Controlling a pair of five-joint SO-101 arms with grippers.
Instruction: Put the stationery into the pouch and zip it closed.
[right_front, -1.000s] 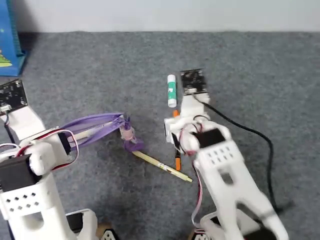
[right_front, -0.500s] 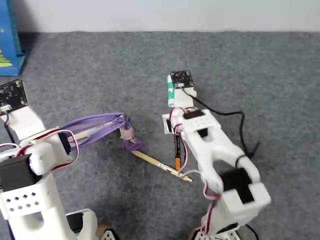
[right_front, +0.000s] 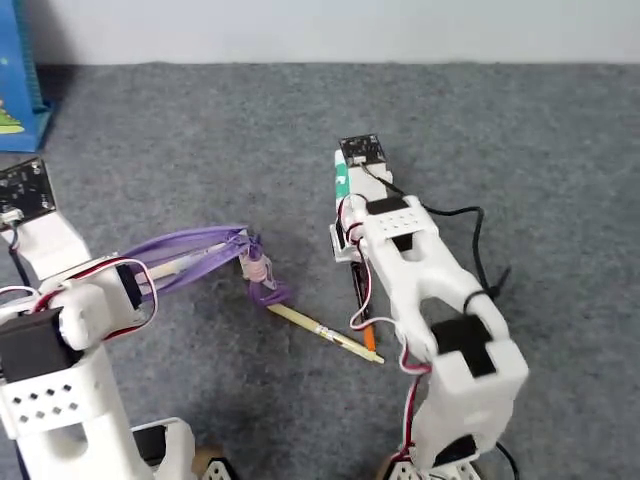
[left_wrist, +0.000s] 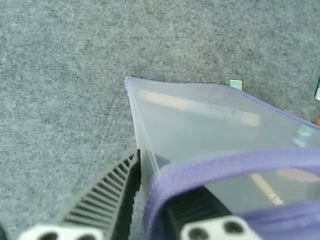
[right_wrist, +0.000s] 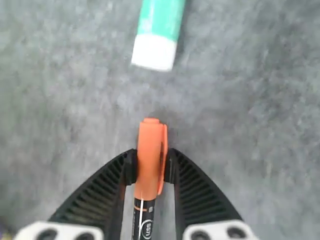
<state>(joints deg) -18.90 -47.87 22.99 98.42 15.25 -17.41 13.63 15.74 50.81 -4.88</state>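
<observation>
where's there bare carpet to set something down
Bare carpet lies beyond the pouch, between the blue box and glue stick, and right of the right arm. Crowded in the middle, where pouch, pencil and orange pen sit close.

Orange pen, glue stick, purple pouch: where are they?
orange pen (right_wrist: 149, 145), right wrist view, its orange cap.
glue stick (right_wrist: 162, 17), right wrist view, its green body.
purple pouch (left_wrist: 200, 125), left wrist view, its clear side.

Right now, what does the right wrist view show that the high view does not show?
Right wrist view: the right gripper with its jaws pressed on both sides of the orange pen, a grip that the arm covers from above. High view: the purple pouch and a wooden pencil on the carpet near it. Both: the orange pen and the green glue stick, lying apart.
</observation>
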